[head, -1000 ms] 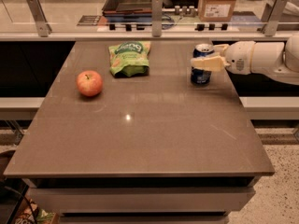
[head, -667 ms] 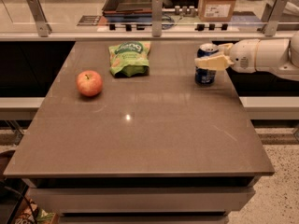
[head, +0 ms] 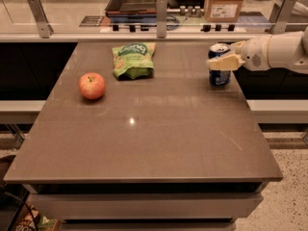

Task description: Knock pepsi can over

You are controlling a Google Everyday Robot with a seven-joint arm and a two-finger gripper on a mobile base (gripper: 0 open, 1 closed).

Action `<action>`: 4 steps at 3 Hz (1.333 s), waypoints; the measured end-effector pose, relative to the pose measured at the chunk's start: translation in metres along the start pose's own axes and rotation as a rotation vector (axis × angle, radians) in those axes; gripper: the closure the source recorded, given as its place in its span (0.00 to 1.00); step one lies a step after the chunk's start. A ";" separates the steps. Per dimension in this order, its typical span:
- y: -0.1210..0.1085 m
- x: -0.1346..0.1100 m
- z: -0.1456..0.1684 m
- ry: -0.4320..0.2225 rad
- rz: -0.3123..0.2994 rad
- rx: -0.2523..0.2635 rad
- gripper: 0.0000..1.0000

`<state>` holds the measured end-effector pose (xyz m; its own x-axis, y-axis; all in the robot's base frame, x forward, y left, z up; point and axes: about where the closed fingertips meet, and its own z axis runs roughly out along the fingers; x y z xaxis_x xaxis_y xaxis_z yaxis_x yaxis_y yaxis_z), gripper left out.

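Observation:
The pepsi can (head: 219,77) stands upright near the right edge of the brown table (head: 144,143), blue with a silver top rim. My gripper (head: 219,57) reaches in from the right on a white arm (head: 279,52). Its cream fingers (head: 224,61) clasp the can's upper half, one across the front and one behind. The can's base looks to be on or just above the tabletop.
A green snack bag (head: 134,59) lies at the back middle of the table. A red apple (head: 92,85) sits at the left. Behind the table runs a rail with metal posts (head: 161,13), and a cardboard box (head: 224,1) stands beyond it.
The gripper and the can have moved together to the right, toward the table's right edge. The can stays upright. The apple and bag have not moved.

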<state>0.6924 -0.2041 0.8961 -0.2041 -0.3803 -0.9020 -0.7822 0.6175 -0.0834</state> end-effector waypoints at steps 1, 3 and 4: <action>-0.003 -0.005 -0.004 0.077 -0.040 0.032 1.00; -0.005 -0.015 -0.010 0.236 -0.119 0.076 1.00; -0.007 -0.011 -0.012 0.325 -0.149 0.106 1.00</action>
<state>0.6934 -0.2123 0.9117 -0.2828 -0.6597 -0.6963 -0.7554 0.6006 -0.2622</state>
